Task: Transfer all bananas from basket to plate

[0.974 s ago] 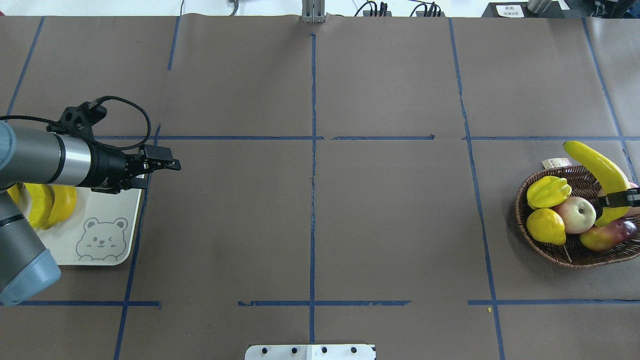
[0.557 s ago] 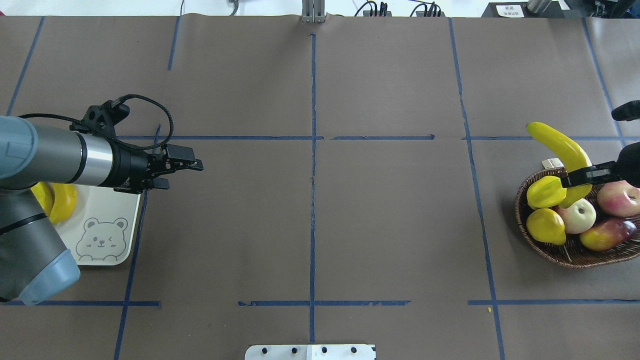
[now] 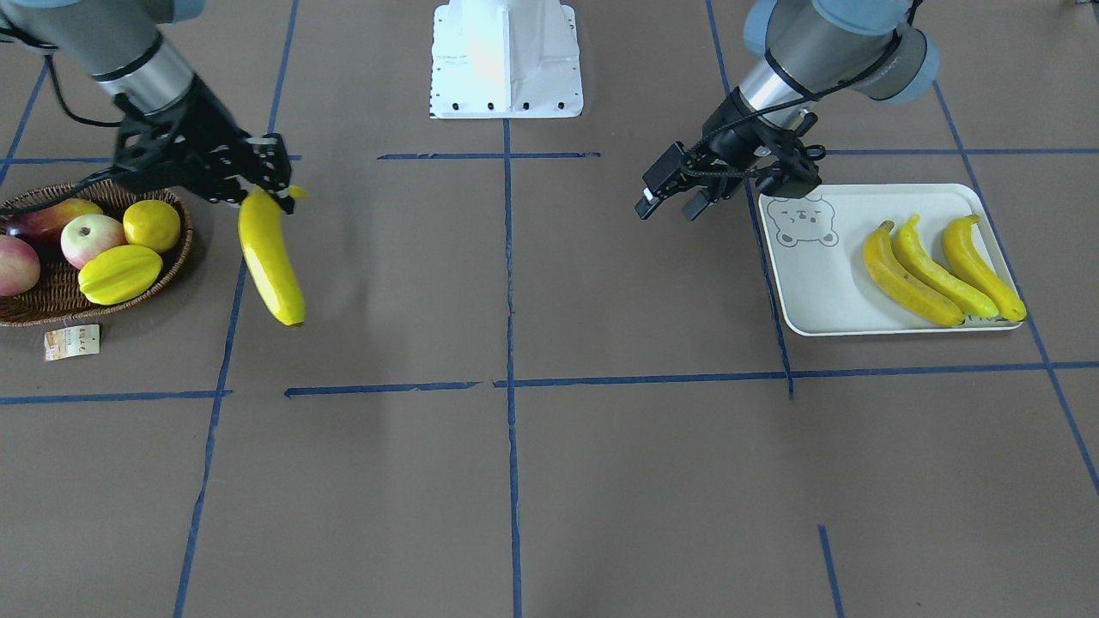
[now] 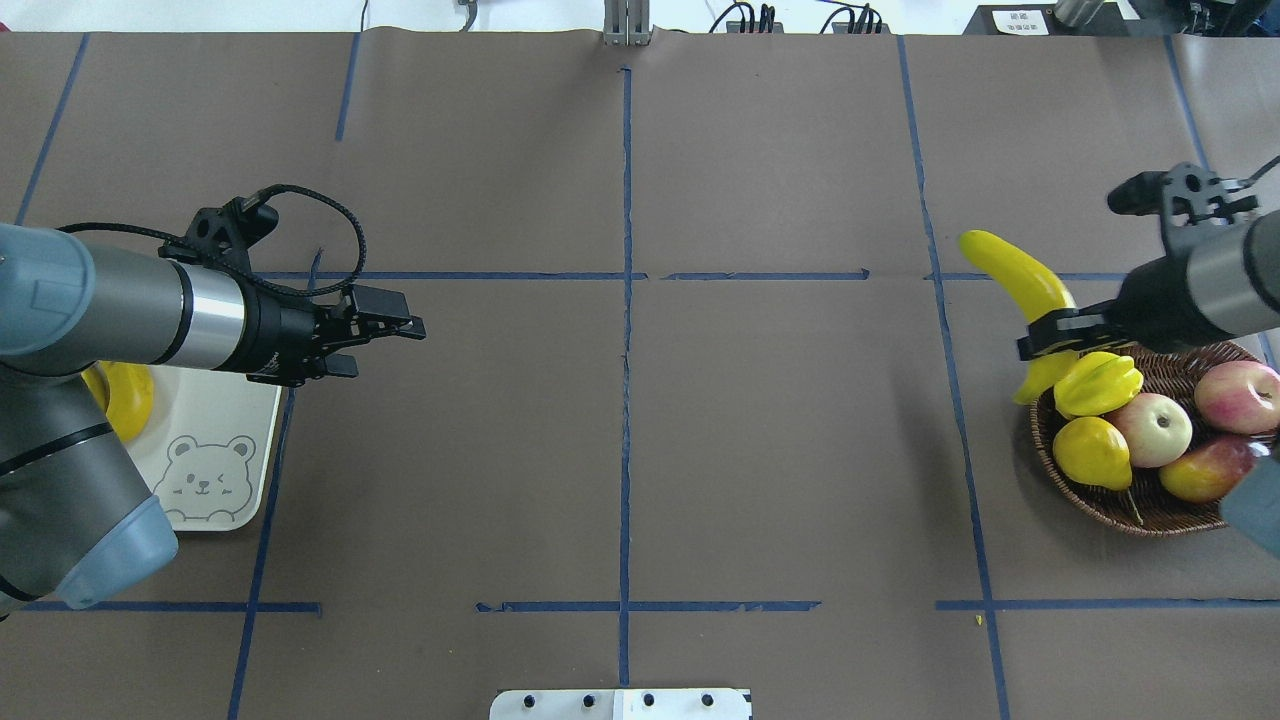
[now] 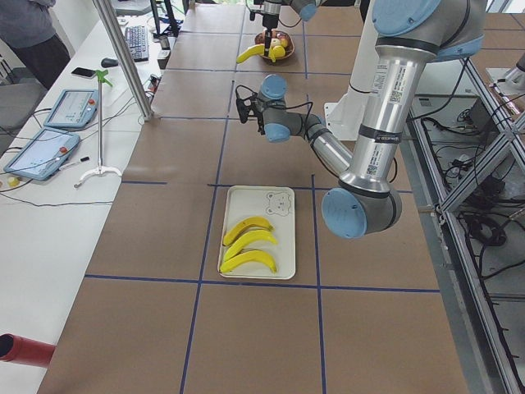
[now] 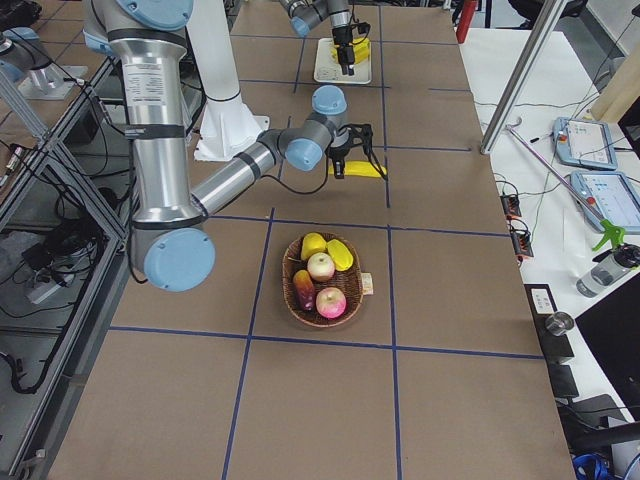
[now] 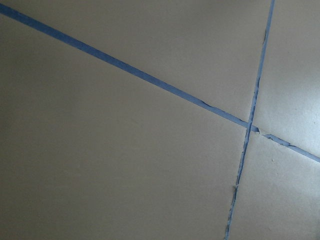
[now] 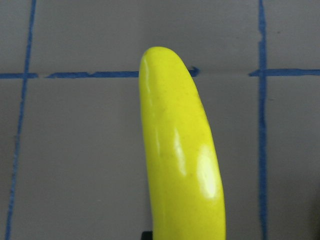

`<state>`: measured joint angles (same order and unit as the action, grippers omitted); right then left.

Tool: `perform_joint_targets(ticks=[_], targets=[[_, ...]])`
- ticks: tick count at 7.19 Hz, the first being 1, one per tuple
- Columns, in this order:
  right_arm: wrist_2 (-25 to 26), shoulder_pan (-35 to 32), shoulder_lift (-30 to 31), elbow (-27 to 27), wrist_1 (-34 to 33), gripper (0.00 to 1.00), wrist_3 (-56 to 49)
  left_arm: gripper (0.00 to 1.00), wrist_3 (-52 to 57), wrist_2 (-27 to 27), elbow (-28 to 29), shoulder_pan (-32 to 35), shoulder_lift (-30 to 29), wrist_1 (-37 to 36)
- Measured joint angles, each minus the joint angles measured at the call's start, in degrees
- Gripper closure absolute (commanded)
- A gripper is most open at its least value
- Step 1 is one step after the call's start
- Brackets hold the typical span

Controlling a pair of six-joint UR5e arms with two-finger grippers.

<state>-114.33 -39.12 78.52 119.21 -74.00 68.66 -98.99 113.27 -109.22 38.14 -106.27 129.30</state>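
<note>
My right gripper (image 4: 1040, 340) is shut on a yellow banana (image 4: 1012, 272) and holds it in the air just past the left rim of the wicker basket (image 4: 1130, 515). In the front view the gripper (image 3: 268, 182) grips the banana (image 3: 270, 266) near its stem end, and the banana sticks out roughly level, toward the camera. It runs up the middle of the right wrist view (image 8: 182, 155). No banana shows in the basket (image 3: 51, 311). Three bananas (image 3: 936, 273) lie on the bear-face plate (image 3: 820, 292). My left gripper (image 4: 412, 327) is open and empty, in the air right of the plate (image 4: 255, 420).
The basket holds a starfruit (image 4: 1097, 385), a lemon (image 4: 1092, 452), two apples (image 4: 1153, 428) and a reddish mango (image 4: 1205, 470). Its paper tag (image 3: 73, 341) lies on the table. The robot base (image 3: 506, 60) stands at the table's middle edge.
My right gripper has lifted the banana out of the basket and carried it left, over the rim. My left arm has moved right, away from the plate.
</note>
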Motion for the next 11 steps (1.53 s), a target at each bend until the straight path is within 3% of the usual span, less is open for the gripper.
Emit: perform_joint_targets(ticks=[2,4,7,11], targets=[[6.5,6.6,-11.7,-3.4,-5.6,0.99,5.6,0.00,-4.2,0.0,0.2,-0.5,-4.0,-1.7],[8.5,9.2,-18.9,-6.3,-7.6,0.98,7.9,0.00,-9.9,0.0,1.6,-1.2,-8.4,-2.2],[12.5,12.9,-21.3,-6.2,-6.6,0.98,10.8,0.00,-17.1,0.1,6.2,-1.7,-14.4,-2.3],[21.8,18.3,-21.2,-5.5,-1.0,0.97,14.6,0.00,-26.6,0.1,8.8,-2.7,-17.3,-2.2]])
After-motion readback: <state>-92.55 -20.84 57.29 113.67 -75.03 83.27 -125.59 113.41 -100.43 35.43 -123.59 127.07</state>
